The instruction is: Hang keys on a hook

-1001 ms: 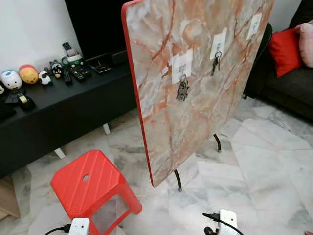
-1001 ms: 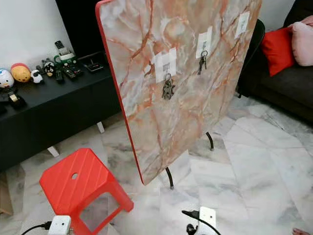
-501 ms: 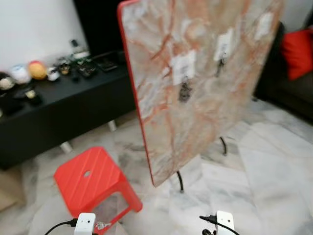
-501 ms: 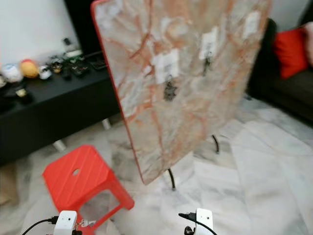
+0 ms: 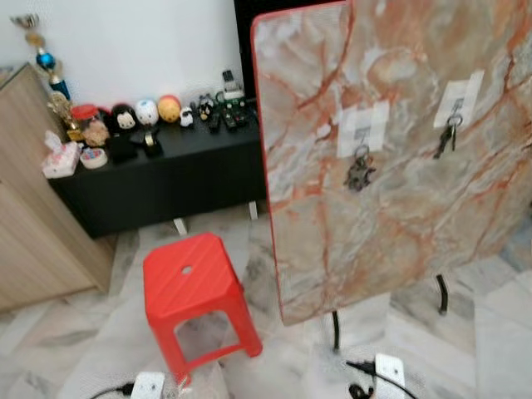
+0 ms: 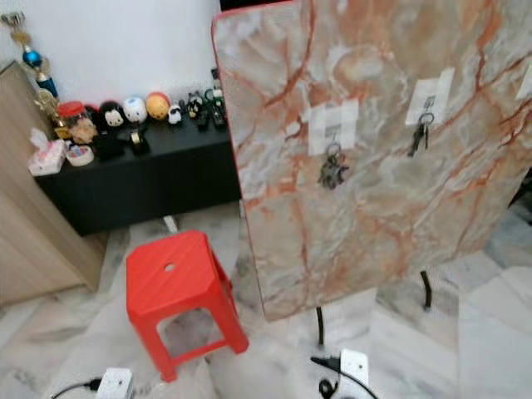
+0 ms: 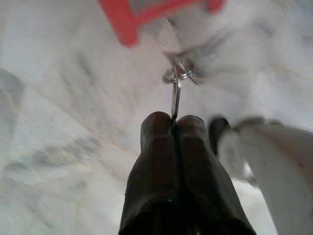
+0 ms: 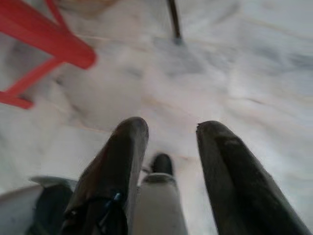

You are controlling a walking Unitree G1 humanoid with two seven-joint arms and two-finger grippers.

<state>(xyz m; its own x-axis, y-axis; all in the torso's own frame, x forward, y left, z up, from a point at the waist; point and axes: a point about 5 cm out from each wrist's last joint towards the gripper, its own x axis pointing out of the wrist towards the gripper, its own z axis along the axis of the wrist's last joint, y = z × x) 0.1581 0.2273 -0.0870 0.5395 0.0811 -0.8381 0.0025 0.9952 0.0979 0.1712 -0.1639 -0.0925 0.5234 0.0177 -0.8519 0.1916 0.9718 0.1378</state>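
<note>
A marble-patterned board (image 5: 399,166) stands tilted on thin black legs. Three white taped hooks (image 5: 363,130) are on its face. A dark bunch of keys (image 5: 360,173) hangs from one hook and a second key set (image 5: 444,140) from another. In the left wrist view my left gripper (image 7: 173,119) is shut on a flat key, with the silver key ring (image 7: 179,75) dangling past its tips over the floor. My right gripper (image 8: 171,128) hangs open over the marble floor with nothing between its fingers.
A red plastic stool (image 5: 195,287) stands left of the board. Behind it a low black cabinet (image 5: 166,170) carries toys and remotes. A wooden cupboard (image 5: 33,216) is at the far left. White marble floor (image 5: 465,349) lies in front.
The whole picture has shifted: the camera turned left, so the board now sits to the right and the wooden cupboard has come into view. The hung keys have not moved.
</note>
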